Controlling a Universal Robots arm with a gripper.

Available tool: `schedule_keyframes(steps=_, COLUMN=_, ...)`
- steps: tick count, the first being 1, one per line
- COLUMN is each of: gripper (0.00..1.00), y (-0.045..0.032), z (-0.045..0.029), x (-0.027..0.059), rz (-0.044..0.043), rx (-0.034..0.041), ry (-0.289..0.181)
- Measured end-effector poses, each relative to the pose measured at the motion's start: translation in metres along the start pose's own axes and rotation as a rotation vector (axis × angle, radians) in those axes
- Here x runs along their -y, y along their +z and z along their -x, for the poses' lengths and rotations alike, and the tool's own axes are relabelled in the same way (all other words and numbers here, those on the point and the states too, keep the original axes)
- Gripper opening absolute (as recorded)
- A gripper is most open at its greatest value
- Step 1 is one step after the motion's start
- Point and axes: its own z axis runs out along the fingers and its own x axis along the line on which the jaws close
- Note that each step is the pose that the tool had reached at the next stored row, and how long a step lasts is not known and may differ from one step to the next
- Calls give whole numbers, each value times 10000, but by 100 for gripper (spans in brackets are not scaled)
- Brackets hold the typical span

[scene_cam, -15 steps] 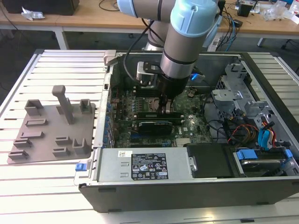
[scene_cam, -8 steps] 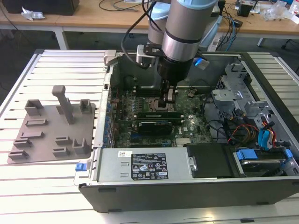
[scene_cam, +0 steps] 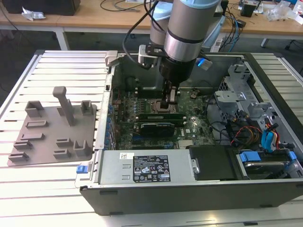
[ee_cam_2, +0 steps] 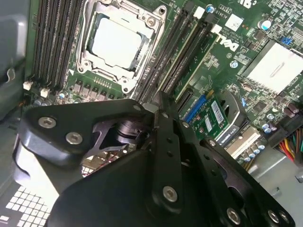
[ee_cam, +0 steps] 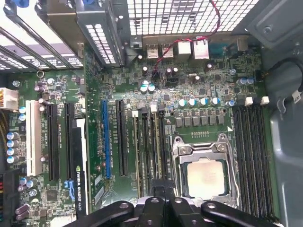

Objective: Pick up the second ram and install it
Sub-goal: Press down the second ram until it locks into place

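Note:
In the exterior view my gripper (scene_cam: 166, 107) reaches down into the open computer case, just beside the CPU socket (scene_cam: 152, 109). The fingers (ee_cam: 160, 195) stand together, shut, in both wrist views. Their tips are above the top edge of the second ram (scene_cam: 161, 115), a thin dark-green stick standing on edge along the slot bank (ee_cam: 147, 142). In the second wrist view the gripper (ee_cam_2: 160, 100) ends at the near end of those slots (ee_cam_2: 182, 52), next to the socket (ee_cam_2: 116, 42).
A grey holder plate (scene_cam: 52, 130) with upright blocks lies on the slatted table at the exterior view's left. Inside the case, a black graphics card (scene_cam: 154, 127) sits just in front of the slots. The power supply (scene_cam: 144, 165), drive bays and cables (scene_cam: 260, 137) crowd the front and right.

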Motion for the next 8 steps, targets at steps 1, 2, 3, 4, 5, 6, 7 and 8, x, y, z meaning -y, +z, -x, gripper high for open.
schedule_keyframes(steps=1, gripper=10, y=2, z=2, x=31, rz=1, rx=-3, ry=1)
schedule_keyframes(steps=2, gripper=10, y=10, z=10, x=141, rz=21, rx=-6, ry=1)
schedule_keyframes(steps=3, gripper=10, y=25, z=18, x=262, rz=61, rx=-14, ry=3)
schedule_keyframes(steps=4, gripper=10, y=54, z=26, x=383, rz=83, rx=-23, ry=2)
schedule_keyframes(steps=5, gripper=10, y=81, z=29, x=443, rz=88, rx=-28, ry=0)
schedule_keyframes(steps=6, gripper=10, y=112, z=32, x=504, rz=94, rx=-31, ry=-5)
schedule_keyframes(steps=7, gripper=10, y=146, z=34, x=540, rz=100, rx=-32, ry=-26)
schedule_keyframes(steps=8, gripper=10, y=201, z=32, x=555, rz=102, rx=-34, ry=-39)
